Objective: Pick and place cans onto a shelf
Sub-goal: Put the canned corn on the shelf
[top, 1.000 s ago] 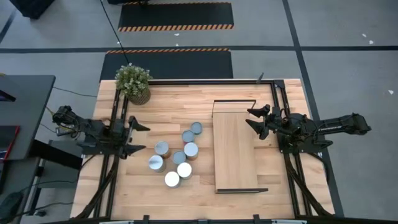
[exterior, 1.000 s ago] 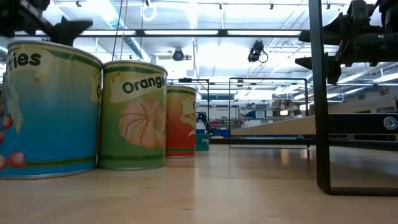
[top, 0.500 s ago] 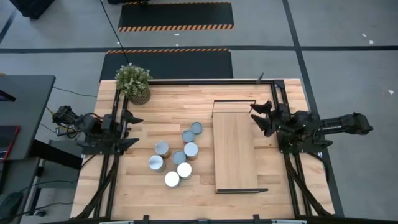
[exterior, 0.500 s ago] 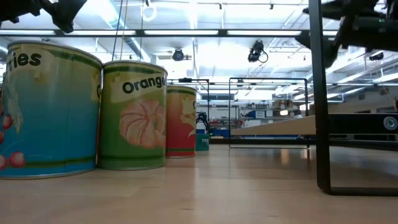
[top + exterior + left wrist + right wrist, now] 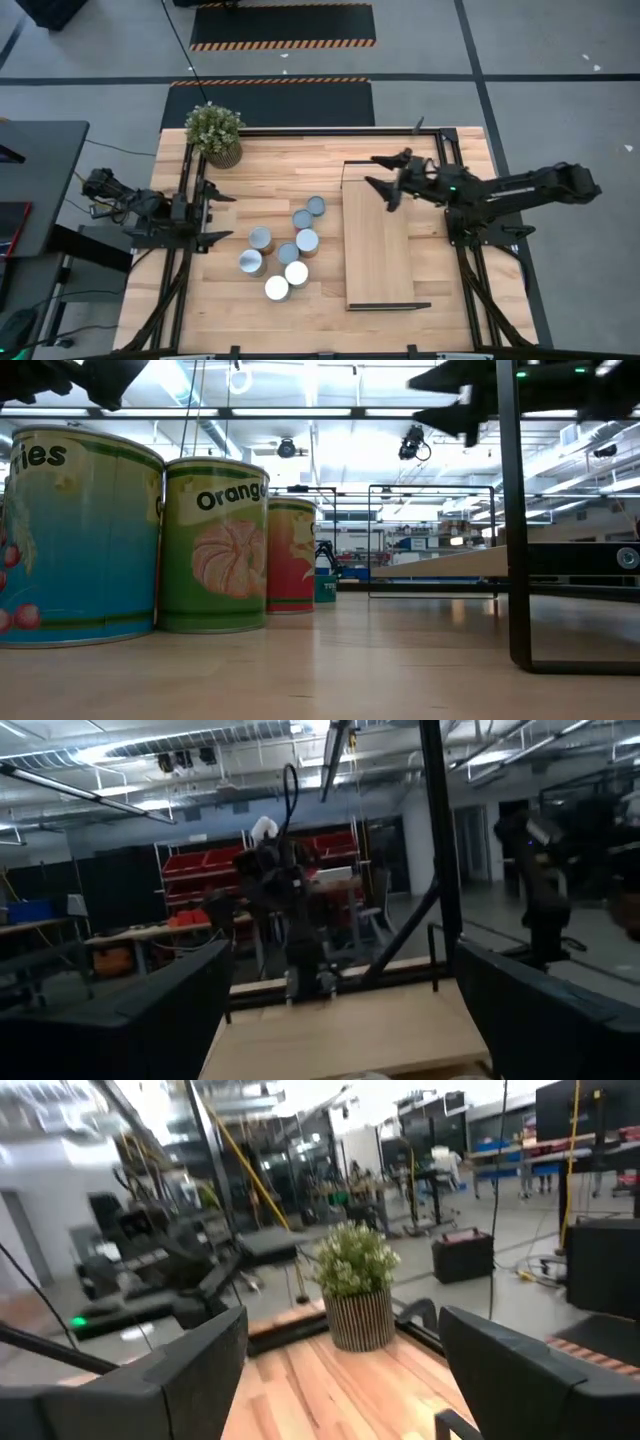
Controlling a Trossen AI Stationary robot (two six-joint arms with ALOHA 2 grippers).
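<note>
Several cans (image 5: pixel 288 253) with silver tops stand upright in a cluster on the wooden table, left of the shelf (image 5: pixel 378 240). The low view shows three of them close up: a blue one (image 5: pixel 80 535), a green one (image 5: pixel 215 545) and a red one (image 5: pixel 292 555). The shelf, a light-wood board in a black frame, stands on its legs right of the middle. My right gripper (image 5: pixel 372 170) hovers open above the shelf's far end, pointing toward the table's left. My left gripper (image 5: pixel 222 217) is open at the left edge, pointing at the cans from a distance. Neither holds anything.
A potted plant (image 5: pixel 214 130) stands at the table's far left corner and shows ahead of my right gripper (image 5: pixel 355 1285). Black frame rails (image 5: pixel 186 200) run along both sides of the table. One shelf leg (image 5: pixel 510 510) stands close in the low view. Bare wood lies near the front edge.
My right gripper has risen and swung from the right edge toward the table's left, and now stands over the shelf's far end, still open. My left gripper has rolled about its own axis in place. The cans and the shelf have not moved.
</note>
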